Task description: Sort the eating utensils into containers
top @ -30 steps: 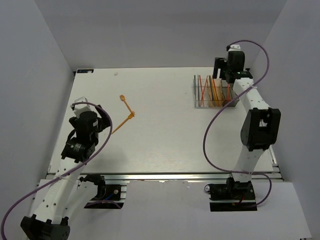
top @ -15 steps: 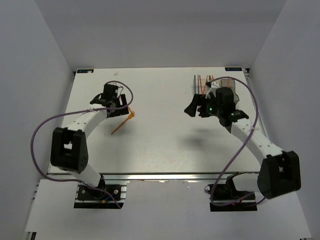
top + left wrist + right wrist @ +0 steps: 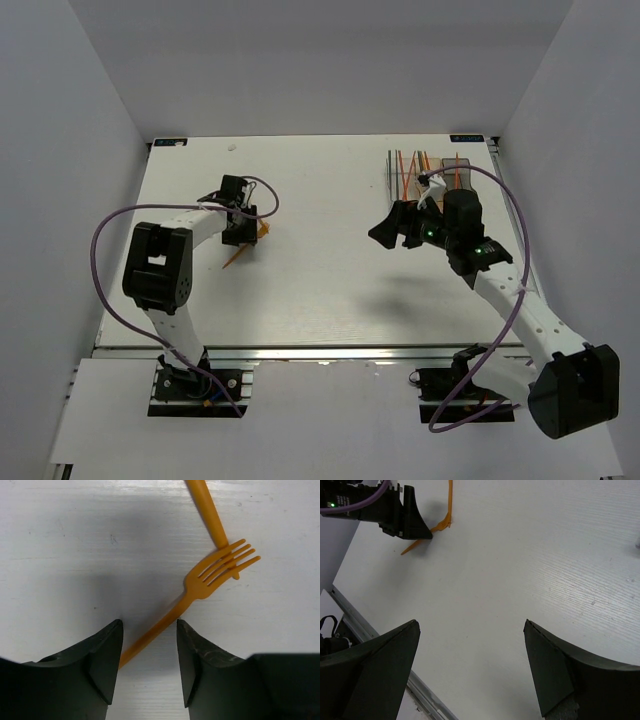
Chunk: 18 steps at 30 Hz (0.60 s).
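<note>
An orange fork [image 3: 207, 577] lies flat on the white table, its tines resting across the tip of a second orange utensil [image 3: 206, 510]. My left gripper [image 3: 149, 627] is low over the fork, and the handle runs slantwise between its jaws. The jaws are partly closed; a gap shows on the right side of the handle. From above, that gripper [image 3: 240, 228] covers the middle of the fork [image 3: 233, 259]. The containers [image 3: 395, 185] stand at the back right holding several utensils lying flat. My right gripper [image 3: 390, 228] hovers wide open and empty above the table.
The right arm crosses in front of the smoky grey bin [image 3: 462, 166]. In the right wrist view the left gripper [image 3: 405, 520] and the orange fork [image 3: 417, 545] show at the far left, and the table's near rail [image 3: 380, 650] runs below.
My left gripper has come down over the fork and its jaws have narrowed around the handle. The right arm has swung away from the containers, leftward over the table.
</note>
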Motion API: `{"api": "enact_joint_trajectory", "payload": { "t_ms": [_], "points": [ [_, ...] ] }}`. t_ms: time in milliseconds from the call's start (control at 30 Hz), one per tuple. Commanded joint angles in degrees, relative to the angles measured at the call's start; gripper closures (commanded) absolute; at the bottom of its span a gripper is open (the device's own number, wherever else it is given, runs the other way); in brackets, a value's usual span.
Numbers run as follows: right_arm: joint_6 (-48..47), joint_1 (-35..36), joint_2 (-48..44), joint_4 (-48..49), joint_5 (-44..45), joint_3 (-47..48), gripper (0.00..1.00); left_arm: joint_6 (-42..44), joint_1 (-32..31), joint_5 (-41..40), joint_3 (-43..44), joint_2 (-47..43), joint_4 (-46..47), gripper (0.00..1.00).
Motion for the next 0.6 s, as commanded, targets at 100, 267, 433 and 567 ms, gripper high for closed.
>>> {"api": "enact_joint_trajectory", "payload": {
  "t_ms": [100, 267, 433, 567],
  "points": [
    [-0.1, 0.2, -2.3, 1.8, -0.6, 0.5, 0.11, -0.7, -5.3, -6.1, -3.0, -1.5, 1.8, 0.46],
    [0.7, 0.2, -3.4, 2.1, 0.0, -0.3, 0.11, -2.8, -8.2, -7.9, -5.0, -0.9, 0.5, 0.77],
    [0.1, 0.1, -4.7, 0.6, 1.8, 0.0, 0.11, -6.5, -10.5, -10.4, -7.3, -2.5, -0.5, 1.0],
    [0.5, 0.1, -5.8, 2.4, 1.0, -1.5, 0.11, -10.7, -11.7, -8.5, -9.4, -5.3, -1.3, 1.0]
  ]
}}
